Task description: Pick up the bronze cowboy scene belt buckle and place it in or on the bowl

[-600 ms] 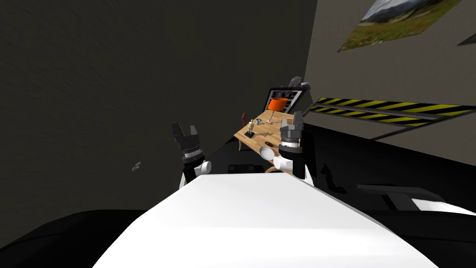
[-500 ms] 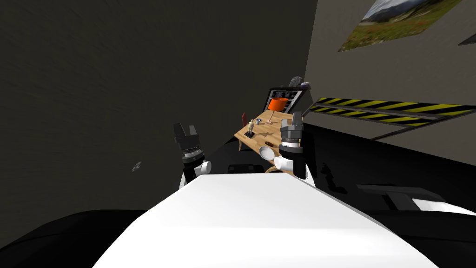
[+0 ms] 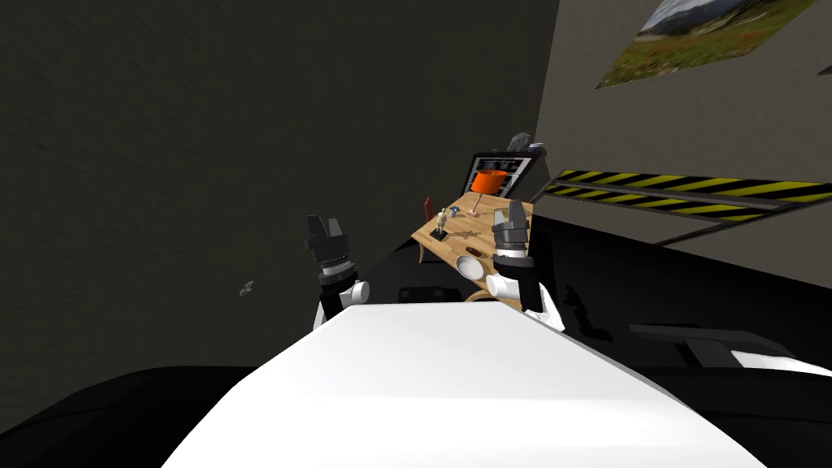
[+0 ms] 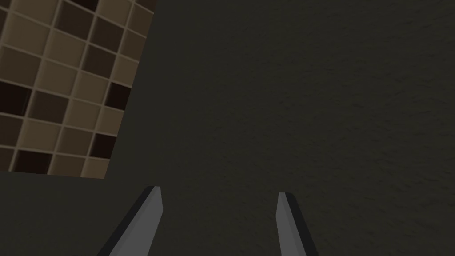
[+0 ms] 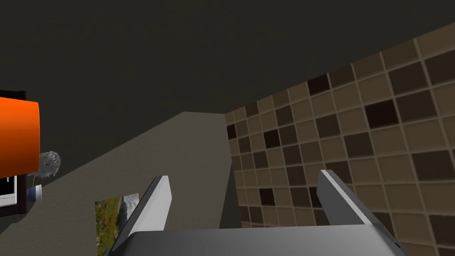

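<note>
Both arms raised, grippers wide, wood table w/ bowl and buckle farther ahead.

Head view: left gripper [image 3: 323, 221] is up in front of the dark wall, well left of the table [image 3: 431, 236]. Its wrist view has the fingers [image 4: 153, 209] spread approx a third of the frame apart, so wide. Right gripper [image 3: 509, 211] is up over the table's right part, also wide in its own view [image 5: 242, 175]. White bowl [image 3: 467, 265] sits at the table's near edge, just left of the right forearm. Small brown item, prob the buckle [image 3: 469, 236], lies flat mid-table, betw. the figurine [image 3: 441, 221] on the left and the right gripper, just beyond the bowl and apart from it; too small for detail. Orange shade [image 3: 488, 180] stands at the far end.
</note>
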